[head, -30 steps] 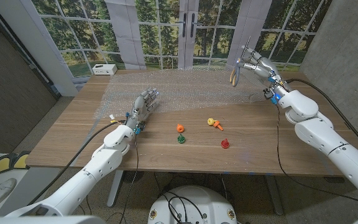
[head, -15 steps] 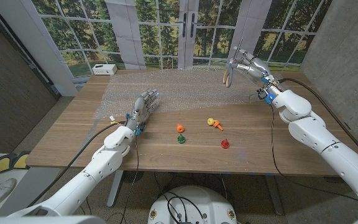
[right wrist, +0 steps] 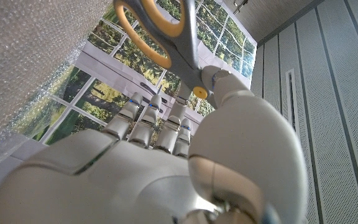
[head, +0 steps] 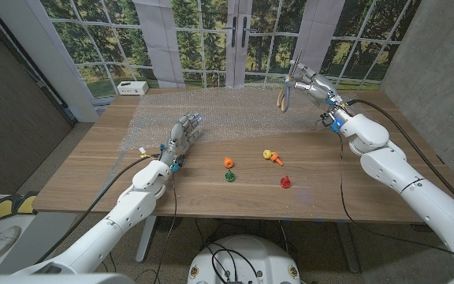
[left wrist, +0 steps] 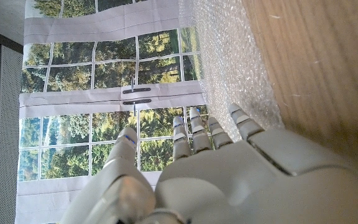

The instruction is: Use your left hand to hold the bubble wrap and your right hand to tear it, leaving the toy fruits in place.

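A clear bubble wrap sheet [head: 235, 110] covers the far half of the wooden table. My left hand [head: 181, 136] is held with fingers stretched out over the wrap's near left edge; the left wrist view shows the fingers [left wrist: 194, 134] over the bubble wrap [left wrist: 229, 68]. My right hand [head: 310, 83] is raised above the wrap's far right part and grips scissors [head: 286, 95] with yellow handles hanging down. The right wrist view shows the scissors [right wrist: 160, 37] beyond the hand [right wrist: 135, 168]. An orange fruit [head: 228, 162], a green one [head: 230, 176], a yellow-orange one [head: 272, 155] and a red one [head: 285, 182] lie on bare wood.
A small white box [head: 132, 87] stands at the table's far left corner. A window backdrop rises behind the far edge. Bare wood [head: 93, 177] runs along the near side, around the fruits.
My right hand has carried the scissors leftward over the wrap. The left hand and the fruits have stayed where they were.
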{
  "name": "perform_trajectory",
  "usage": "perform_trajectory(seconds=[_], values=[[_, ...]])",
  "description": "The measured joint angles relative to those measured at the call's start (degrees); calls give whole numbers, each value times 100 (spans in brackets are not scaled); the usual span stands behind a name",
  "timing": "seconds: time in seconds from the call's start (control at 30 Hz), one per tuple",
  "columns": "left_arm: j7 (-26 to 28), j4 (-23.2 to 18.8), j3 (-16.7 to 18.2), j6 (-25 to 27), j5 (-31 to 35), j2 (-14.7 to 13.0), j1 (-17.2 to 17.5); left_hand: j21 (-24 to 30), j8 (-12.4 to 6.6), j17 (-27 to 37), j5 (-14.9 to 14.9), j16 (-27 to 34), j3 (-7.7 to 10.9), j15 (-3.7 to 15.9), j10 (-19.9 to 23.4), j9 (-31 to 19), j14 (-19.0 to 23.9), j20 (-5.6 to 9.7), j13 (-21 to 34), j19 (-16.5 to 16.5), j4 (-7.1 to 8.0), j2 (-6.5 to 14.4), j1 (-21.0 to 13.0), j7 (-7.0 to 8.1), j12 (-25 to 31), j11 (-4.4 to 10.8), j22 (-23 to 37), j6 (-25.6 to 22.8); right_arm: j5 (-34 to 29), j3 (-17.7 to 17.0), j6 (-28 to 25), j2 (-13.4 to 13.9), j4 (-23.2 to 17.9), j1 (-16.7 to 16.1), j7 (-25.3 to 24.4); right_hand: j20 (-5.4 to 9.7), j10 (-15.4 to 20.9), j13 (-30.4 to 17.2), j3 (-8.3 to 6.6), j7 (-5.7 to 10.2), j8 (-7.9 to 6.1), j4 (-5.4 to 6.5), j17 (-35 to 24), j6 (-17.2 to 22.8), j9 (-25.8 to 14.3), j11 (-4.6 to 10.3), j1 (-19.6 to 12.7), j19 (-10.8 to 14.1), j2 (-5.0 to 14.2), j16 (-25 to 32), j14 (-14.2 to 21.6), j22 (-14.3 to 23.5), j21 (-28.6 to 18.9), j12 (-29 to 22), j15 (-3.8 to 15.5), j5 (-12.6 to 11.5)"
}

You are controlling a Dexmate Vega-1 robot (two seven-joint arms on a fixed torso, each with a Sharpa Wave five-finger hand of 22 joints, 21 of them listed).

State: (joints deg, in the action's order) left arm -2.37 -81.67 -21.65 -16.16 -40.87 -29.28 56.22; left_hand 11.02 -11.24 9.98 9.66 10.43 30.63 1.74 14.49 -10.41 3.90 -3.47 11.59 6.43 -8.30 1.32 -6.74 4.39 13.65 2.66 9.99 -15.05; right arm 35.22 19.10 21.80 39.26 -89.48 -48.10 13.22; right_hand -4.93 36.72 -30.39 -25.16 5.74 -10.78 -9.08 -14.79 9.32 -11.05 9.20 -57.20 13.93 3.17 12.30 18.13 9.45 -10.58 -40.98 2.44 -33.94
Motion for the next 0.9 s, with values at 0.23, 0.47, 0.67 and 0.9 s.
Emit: perform_trajectory(seconds=[0.23,0.47,0.67,0.9], values=[[-33,2,-8,-18,-21,27,-13,0,0,0,0,0,0,0,0,0,0,0,0,0,0,0,0,30,0,0,0,-29,1,55,37,-68,48,52,50,-12,0,0,0,32,0,0,0,31,0,0,0,-12,0,0,0,0,0,0,0,0],[-23,-53,-9,-24,-24,29,-7,0,0,0,0,0,0,0,22,0,0,0,0,0,0,0,0,9,0,22,0,-52,-20,97,107,-145,117,94,60,-11,0,0,1,31,0,0,1,31,0,0,0,-12,0,0,0,0,0,0,0,-44],[-5,-110,-9,-43,-20,26,13,0,0,0,0,0,0,21,12,-14,-21,0,-1,0,0,0,0,0,0,-36,0,-61,-79,123,168,-198,152,120,36,-130,0,0,2,31,0,0,1,31,0,0,0,-15,0,0,0,0,0,0,0,-44],[-17,-180,-22,-70,58,-31,19,0,0,0,0,-49,0,-44,-363,-14,-250,31,-1,-93,0,0,0,-31,-159,-110,0,-92,-124,145,188,-245,149,131,-32,-300,-32,0,-22,0,0,-25,17,62,0,32,0,-48,0,-50,-37,0,0,0,-7,-44]])
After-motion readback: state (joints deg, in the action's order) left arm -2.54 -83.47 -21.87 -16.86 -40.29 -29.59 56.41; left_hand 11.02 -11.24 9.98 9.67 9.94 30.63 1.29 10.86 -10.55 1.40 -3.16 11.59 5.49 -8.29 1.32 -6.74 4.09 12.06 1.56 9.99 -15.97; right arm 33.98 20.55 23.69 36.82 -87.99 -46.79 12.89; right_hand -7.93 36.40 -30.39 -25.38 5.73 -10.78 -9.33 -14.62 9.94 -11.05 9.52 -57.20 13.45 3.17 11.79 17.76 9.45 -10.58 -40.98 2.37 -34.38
